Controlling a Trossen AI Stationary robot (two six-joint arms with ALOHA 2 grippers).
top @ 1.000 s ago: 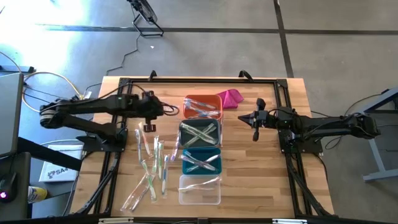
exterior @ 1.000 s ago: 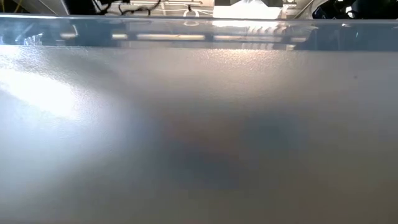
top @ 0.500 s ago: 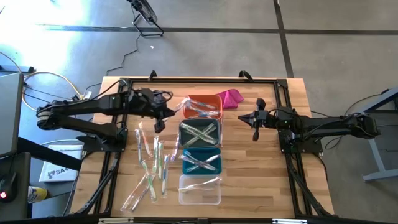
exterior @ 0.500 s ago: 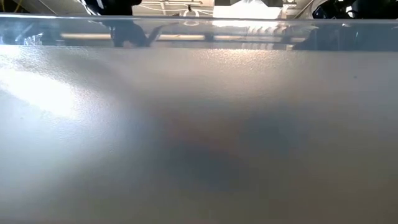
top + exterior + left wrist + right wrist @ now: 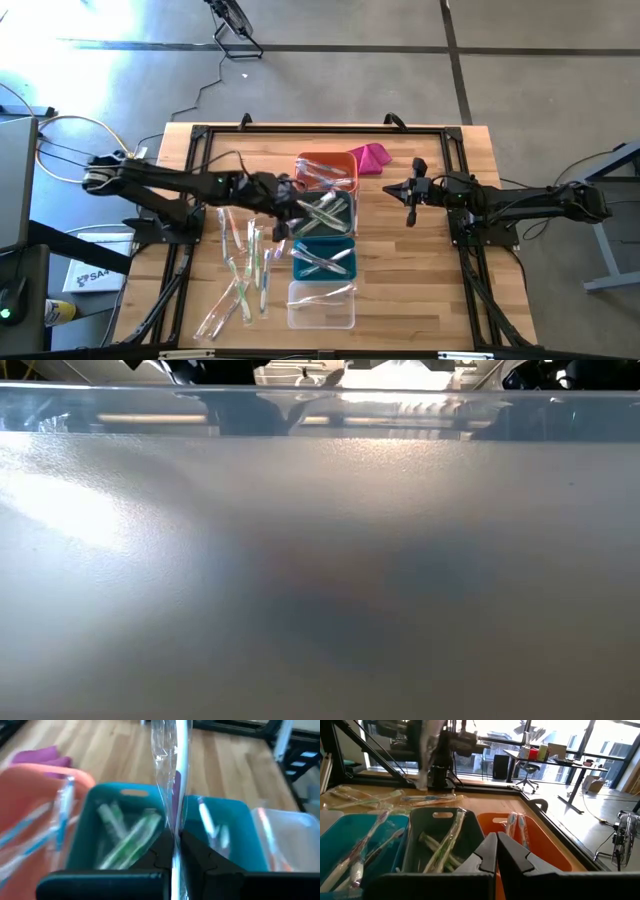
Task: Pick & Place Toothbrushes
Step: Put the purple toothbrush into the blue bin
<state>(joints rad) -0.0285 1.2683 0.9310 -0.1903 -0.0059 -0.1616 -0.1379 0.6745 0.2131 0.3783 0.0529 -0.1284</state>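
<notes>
Left claw (image 5: 283,205) is hanging w/ a wrapped toothbrush (image 5: 172,780) pinched betw. its tips, over the left rim of the grey bin (image 5: 322,215), by the row of bins. Right claw (image 5: 411,196) is pressed together on nothing, waiting over bare surface (image 5: 410,270) right of the bins, well apart.

Loose toothbrushes (image 5: 243,262) are lying scattered on the surface left of the bins; others are sitting in the orange bin (image 5: 327,171), the grey bin, teal bin (image 5: 323,260) and clear bin (image 5: 321,304).

Handling, prob.: v. light, thin, fairly stiff stick, but glossy wrapper looking slippery and crinkly. Mid-length grip seems best, so it isn't swinging.

Room: bins are packed rim to rim, so drops need to be centred. Pink cloth (image 5: 372,157) is sitting just beyond the orange bin. Plenty of open surface to the right.
</notes>
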